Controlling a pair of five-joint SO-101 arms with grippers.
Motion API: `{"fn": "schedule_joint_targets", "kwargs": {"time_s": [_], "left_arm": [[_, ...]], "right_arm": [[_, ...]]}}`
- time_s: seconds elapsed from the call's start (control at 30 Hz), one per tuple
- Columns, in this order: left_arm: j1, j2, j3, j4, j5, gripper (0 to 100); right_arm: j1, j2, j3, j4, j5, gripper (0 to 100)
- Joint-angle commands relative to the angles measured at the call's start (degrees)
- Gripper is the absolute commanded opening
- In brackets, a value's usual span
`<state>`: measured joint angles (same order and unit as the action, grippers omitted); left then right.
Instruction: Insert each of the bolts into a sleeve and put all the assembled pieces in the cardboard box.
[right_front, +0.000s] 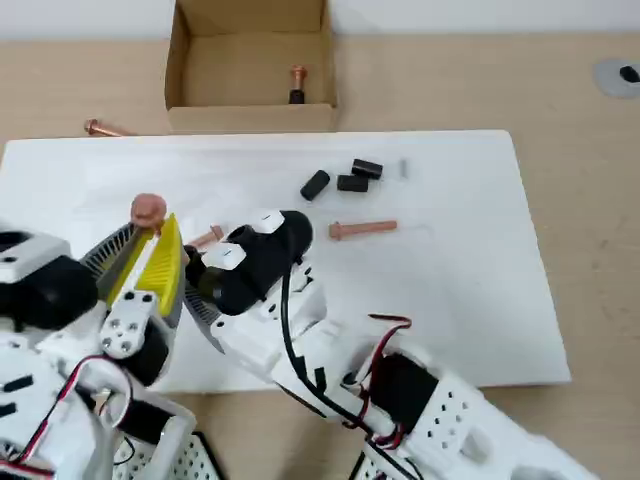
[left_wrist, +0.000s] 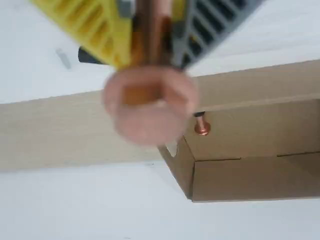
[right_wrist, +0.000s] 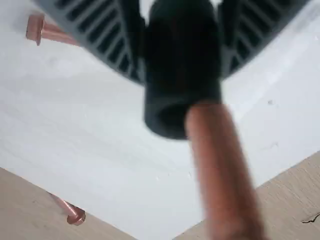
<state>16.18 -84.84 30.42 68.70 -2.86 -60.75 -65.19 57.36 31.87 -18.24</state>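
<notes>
Up close, your left gripper (left_wrist: 150, 55) is clamped on a copper bolt (left_wrist: 150, 105); your right gripper (right_wrist: 180, 72) grips an empty black sleeve (right_wrist: 170, 115). Overhead adds three loose sleeves (right_front: 352, 183), two spare bolts (right_front: 362, 229) on the white mat (right_front: 480, 300), and the cardboard box (right_front: 250, 118) holding one assembled piece (right_front: 297, 85).

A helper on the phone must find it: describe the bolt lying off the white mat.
Start at the cardboard box at the far edge of the table. Just left of it, on bare wood beyond the white mat, lies a copper bolt. It alone rests on wood; the other loose bolts lie on the mat.
</notes>
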Motion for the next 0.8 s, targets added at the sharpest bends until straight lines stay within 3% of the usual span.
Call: {"fn": "schedule_joint_targets", "kwargs": {"time_s": [0.0, 0.37, 0.6, 0.77], "left_arm": [[-0.2, 0.0, 2.0, -2.0, 0.3, 0], [-0.8, 0.0, 4.5, -6.0, -0.1, 0], [-7.7, 0.0, 4.3, -11.2, -3.8, 0], [-7.9, 0.0, 4.4, -11.5, -2.6, 0]], "right_arm": [[-0.8, -1.9, -4.4, -1.8, -0.3, 0.9], [-0.8, -1.9, -4.4, -1.5, -0.3, 0.9], [-0.9, -1.9, -4.4, -1.7, -0.3, 0.9], [-0.9, -1.9, -4.4, -1.7, -0.4, 0.9]]}}
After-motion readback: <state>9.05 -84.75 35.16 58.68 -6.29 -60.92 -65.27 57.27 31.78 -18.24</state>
